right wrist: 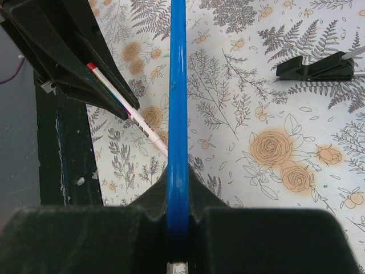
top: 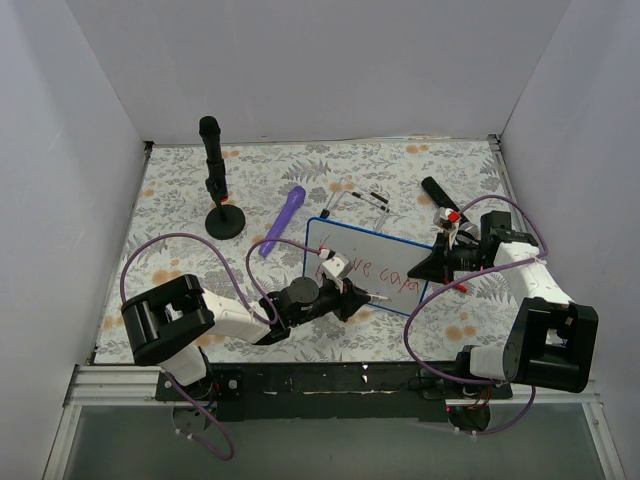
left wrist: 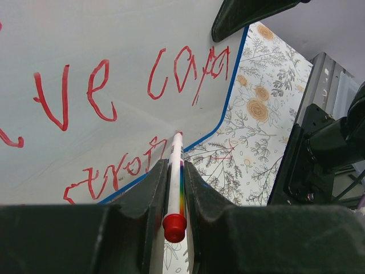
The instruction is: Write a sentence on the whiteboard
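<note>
Floral cloth (top: 180,200) covers the table, and white walls close it in on three sides. The whiteboard (top: 385,250) lies just toward 3 o'clock of the table's middle, one corner turned toward me. My right gripper (right wrist: 178,177) pinches the whiteboard's blue rim from the 3 o'clock side, with the rim running straight up between my two fingers. My left gripper (left wrist: 175,165) comes in from 7 o'clock and is clamped tight on a white marker (left wrist: 175,188) with a red end cap. The marker's tip rests on the white surface close to the near rim.

The sentence (left wrist: 137,85) stands in thin red script on two lines. From my left wrist I can read "ve capa" above and "stron" below, and the marker's tip sits just past that last letter.

A black stand (top: 215,180) rises at 10 o'clock on the table. A purple toy microphone lies at 11 o'clock of the whiteboard, just beside its far corner.
</note>
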Controlling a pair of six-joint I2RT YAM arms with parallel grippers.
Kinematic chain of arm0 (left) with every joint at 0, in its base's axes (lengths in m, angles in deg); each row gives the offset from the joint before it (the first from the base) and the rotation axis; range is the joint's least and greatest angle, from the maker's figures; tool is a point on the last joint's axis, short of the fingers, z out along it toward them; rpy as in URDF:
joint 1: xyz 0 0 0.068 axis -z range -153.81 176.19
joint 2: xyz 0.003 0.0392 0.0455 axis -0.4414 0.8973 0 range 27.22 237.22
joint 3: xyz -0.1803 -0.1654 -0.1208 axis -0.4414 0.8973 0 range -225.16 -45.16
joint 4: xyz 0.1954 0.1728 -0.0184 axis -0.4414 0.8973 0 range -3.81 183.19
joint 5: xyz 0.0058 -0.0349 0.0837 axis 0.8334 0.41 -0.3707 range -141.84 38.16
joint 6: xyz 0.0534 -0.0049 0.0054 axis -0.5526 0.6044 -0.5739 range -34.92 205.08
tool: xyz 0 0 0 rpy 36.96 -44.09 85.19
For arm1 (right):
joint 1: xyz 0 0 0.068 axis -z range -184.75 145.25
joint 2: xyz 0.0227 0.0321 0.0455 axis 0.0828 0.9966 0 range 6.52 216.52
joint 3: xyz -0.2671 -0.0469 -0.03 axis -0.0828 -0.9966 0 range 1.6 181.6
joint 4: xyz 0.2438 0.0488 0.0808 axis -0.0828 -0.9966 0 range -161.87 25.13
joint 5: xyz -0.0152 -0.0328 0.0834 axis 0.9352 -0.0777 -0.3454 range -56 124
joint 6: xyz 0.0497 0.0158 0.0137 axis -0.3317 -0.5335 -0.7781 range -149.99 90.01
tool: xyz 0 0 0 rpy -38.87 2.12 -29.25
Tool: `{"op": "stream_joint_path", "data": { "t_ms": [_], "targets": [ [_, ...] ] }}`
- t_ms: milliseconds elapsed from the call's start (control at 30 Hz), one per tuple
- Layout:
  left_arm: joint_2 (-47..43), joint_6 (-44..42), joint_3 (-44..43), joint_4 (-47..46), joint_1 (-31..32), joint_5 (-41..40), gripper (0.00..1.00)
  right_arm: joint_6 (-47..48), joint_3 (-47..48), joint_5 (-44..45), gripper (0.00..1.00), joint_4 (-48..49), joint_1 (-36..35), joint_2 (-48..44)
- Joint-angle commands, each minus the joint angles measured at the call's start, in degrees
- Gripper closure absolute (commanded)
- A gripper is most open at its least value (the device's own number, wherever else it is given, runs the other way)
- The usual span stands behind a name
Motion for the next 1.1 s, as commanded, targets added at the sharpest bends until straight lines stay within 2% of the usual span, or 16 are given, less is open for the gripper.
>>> {"op": "stream_joint_path", "data": {
  "t_ms": [0,467,1067],
  "targets": [
    [-2.3,-1.3,0.2,0.3,-0.3,-2.3,1.00,1.6,-0.1,8.2,0.99,1.2,0.3,0.1],
    [-2.7,-1.1,2.0,0.6,-0.4,-3.2,1.00,1.6,-0.1,8.3,0.99,1.3,0.3,0.0],
    [-0.3,-0.6,0.7,1.1,-0.4,0.0,1.00,1.7,-0.1,8.2,0.99,1.2,0.3,-0.3]
  ]
}}
